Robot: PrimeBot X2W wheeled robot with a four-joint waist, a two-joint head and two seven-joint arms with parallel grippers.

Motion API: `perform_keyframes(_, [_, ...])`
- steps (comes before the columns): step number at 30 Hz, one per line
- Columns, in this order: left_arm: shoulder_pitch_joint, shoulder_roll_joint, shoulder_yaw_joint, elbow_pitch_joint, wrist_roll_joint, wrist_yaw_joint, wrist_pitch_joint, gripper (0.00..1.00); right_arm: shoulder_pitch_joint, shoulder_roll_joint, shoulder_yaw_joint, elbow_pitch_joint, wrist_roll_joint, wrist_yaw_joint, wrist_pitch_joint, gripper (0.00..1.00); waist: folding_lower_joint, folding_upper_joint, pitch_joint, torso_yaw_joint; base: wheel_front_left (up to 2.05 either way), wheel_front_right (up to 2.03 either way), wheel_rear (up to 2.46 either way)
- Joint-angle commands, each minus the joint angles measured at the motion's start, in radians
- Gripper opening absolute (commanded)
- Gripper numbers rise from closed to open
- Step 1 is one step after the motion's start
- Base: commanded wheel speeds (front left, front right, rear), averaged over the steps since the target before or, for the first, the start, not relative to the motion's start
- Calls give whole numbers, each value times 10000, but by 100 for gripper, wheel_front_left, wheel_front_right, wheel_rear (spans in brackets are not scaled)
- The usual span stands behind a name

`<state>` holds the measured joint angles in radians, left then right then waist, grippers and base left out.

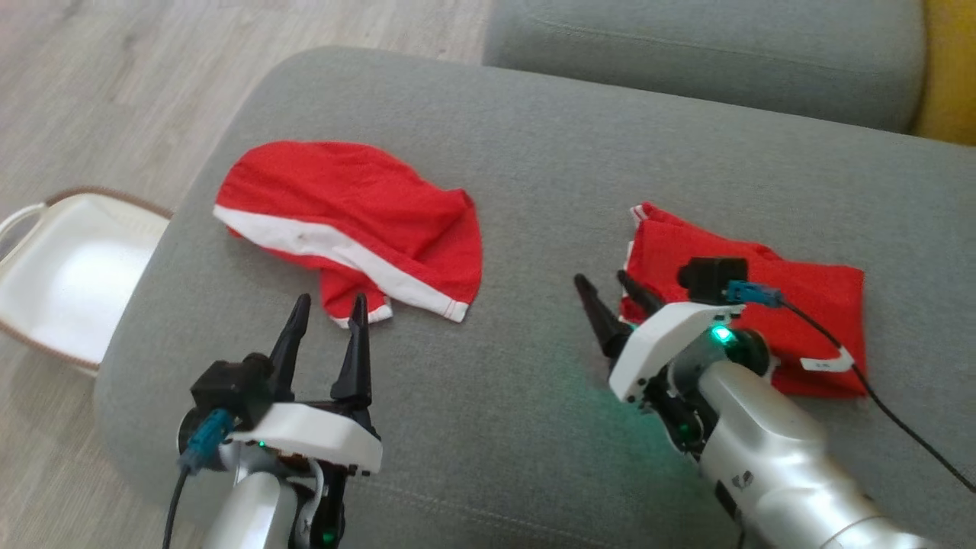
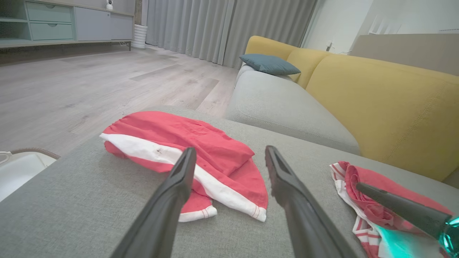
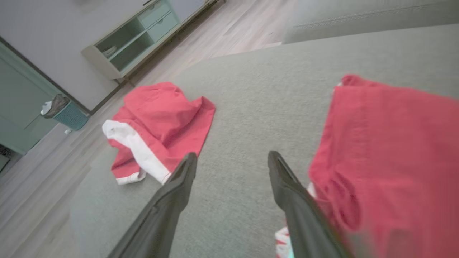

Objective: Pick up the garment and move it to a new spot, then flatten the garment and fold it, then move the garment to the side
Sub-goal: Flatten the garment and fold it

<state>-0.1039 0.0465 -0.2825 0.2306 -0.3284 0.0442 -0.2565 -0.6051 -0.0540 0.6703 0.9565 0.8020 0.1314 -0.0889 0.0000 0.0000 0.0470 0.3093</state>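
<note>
A crumpled red garment with a white band [image 1: 358,221] lies on the left part of the grey sofa seat [image 1: 534,152]. My left gripper [image 1: 328,305] is open just short of its near edge, empty; the left wrist view shows the same garment [image 2: 193,154] beyond the fingertips. A second red garment [image 1: 808,305], folded, lies on the right. My right gripper [image 1: 606,286] stands open at that one's left edge, holding nothing. In the right wrist view the folded garment [image 3: 387,154] lies beside the right finger and the crumpled one [image 3: 157,122] is farther left.
A white basket [image 1: 61,267] stands on the wooden floor left of the sofa. A second grey cushion [image 1: 709,53] and a yellow backrest [image 2: 376,104] are beyond. A black cable [image 1: 892,412] trails from my right wrist across the folded garment.
</note>
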Motion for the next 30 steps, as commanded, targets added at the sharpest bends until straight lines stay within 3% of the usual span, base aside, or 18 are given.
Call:
perform_keyframes(1, [-254, 37, 353, -333, 43, 21, -53, 100, -416, 37, -68, -65, -200, -7, -301, 100, 0, 0, -124, -214, 0, 0, 0])
perform_keyframes(8, [-151, 37, 551, -533, 87, -33, -53, 100, -1291, -24, -791, 1150, -2170, -7, -1326, 100, 0, 0, -445, -1028, 0, 0, 0])
perform_keyframes(14, [-101, 37, 666, -797, 70, -14, -53, 100, -1249, -908, -1421, 869, -3713, -7, -1689, 100, 0, 0, -649, -1648, 0, 0, 0])
perform_keyframes(18, [-24, 37, 765, -980, 2, 21, -53, 100, -667, -1497, -2240, -268, -4782, -7, -1722, 100, 0, 0, -695, -2044, 0, 0, 0])
perform_keyframes(22, [37, 37, 825, -1125, -96, 68, -53, 100, 537, -1732, -3709, -1898, -5781, -7, -1725, 100, 0, 0, -688, -2312, 0, 0, 0])
perform_keyframes(30, [298, 37, 812, -1252, 68, 11, -53, 100, 3333, -792, -6090, -4882, -7424, -7, -1727, 100, 0, 0, -686, -2683, 0, 0, 0])
